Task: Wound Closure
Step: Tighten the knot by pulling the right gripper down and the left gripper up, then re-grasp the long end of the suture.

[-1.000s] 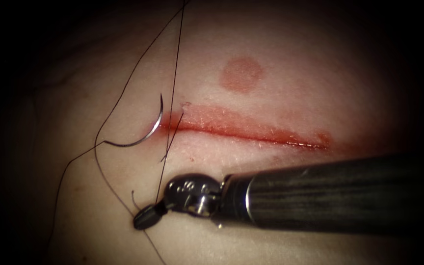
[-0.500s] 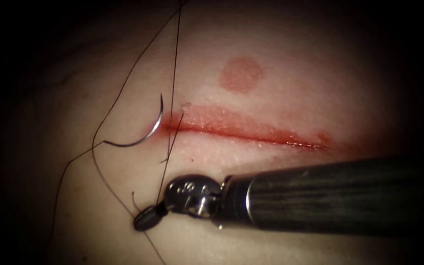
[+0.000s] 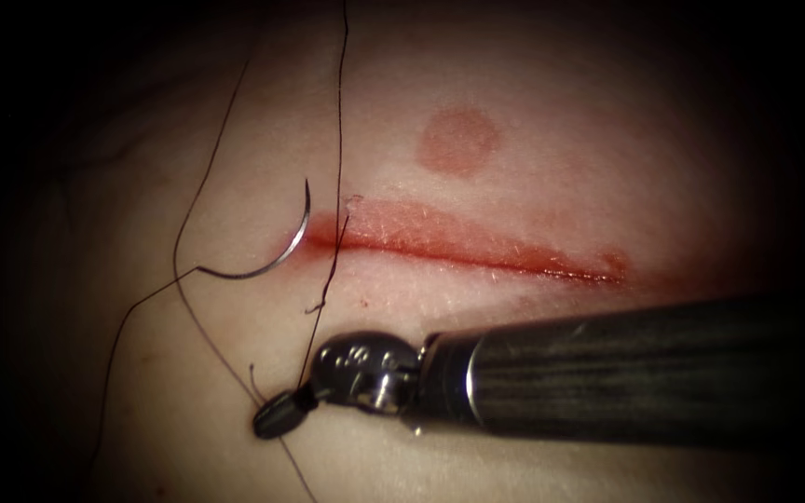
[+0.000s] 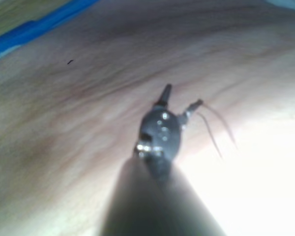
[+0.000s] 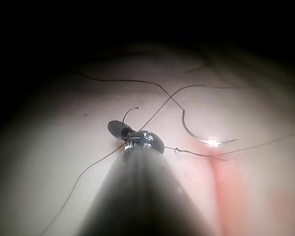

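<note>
The tissue (image 3: pixel 533 391) is pale, faintly grained pork skin with a long, shallow cut (image 3: pixel 477 250), its edges wet with red fluid (image 3: pixel 421 233), and a round pinkish mark (image 3: pixel 459 140) beyond it. The needle (image 3: pixel 277 253) is a thin, bright steel half-curve lying free on the skin at the cut's left end, up and a little left of the right tool's jaws; whether its tip is buried in the tissue is hard to tell. Fine dark thread (image 3: pixel 338 130) trails from the needle's tail in loose loops across the left side, and one slightly slack strand runs from the far edge down to the jaws.

The right tool (image 3: pixel 277 414) reaches in low from the right, its dark, streaked shaft (image 3: pixel 626 368) lying nearly level across the tissue below the cut, its shiny wrist bent left. Its short black jaws are closed, pinching the thread.

The left tool (image 4: pixel 179 101) hovers over bare skin, jaws spread apart and holding nothing; a wisp of thread curls beside one jaw.
</note>
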You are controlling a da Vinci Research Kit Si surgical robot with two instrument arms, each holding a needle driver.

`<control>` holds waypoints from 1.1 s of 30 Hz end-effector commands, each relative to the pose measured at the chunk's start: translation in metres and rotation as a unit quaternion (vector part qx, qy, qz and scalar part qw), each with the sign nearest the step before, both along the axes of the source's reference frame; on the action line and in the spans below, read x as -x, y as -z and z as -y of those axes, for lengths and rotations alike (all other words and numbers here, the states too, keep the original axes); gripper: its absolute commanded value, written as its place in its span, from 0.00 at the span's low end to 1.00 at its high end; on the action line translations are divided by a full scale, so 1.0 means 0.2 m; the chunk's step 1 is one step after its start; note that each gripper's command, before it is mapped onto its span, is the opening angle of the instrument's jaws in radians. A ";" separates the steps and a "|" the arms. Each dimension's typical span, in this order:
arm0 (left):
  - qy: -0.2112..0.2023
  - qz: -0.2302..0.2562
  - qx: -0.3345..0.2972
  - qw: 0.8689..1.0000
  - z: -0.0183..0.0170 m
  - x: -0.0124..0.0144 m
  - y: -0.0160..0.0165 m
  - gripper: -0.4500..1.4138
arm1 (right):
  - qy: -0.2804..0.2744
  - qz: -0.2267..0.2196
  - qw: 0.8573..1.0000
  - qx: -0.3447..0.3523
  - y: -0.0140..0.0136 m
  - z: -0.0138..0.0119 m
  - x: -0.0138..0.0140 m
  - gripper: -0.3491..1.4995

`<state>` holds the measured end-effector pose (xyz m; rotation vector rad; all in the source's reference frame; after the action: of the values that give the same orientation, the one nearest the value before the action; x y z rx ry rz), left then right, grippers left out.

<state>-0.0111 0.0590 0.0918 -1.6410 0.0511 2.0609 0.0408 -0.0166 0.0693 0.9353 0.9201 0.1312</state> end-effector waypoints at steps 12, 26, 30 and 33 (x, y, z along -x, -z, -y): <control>-0.054 0.103 -0.100 0.988 0.015 -0.016 0.014 0.61 | 0.001 -0.004 1.000 0.003 -0.003 0.002 -0.003 0.00; -0.136 0.158 -0.125 0.970 0.065 -0.035 0.041 0.61 | 0.001 -0.002 1.000 0.004 -0.003 0.002 -0.004 0.00; -0.149 0.165 -0.125 0.967 0.078 -0.035 0.048 0.61 | 0.001 -0.002 1.000 0.004 -0.003 0.002 -0.004 0.00; -0.158 0.169 -0.123 0.965 0.089 -0.035 0.052 0.61 | 0.003 0.001 1.000 0.007 -0.003 0.002 -0.004 0.00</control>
<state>-0.0038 0.0400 0.0807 -1.9065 -0.6029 1.8760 0.0412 -0.0166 0.0695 0.9238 0.9163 0.1205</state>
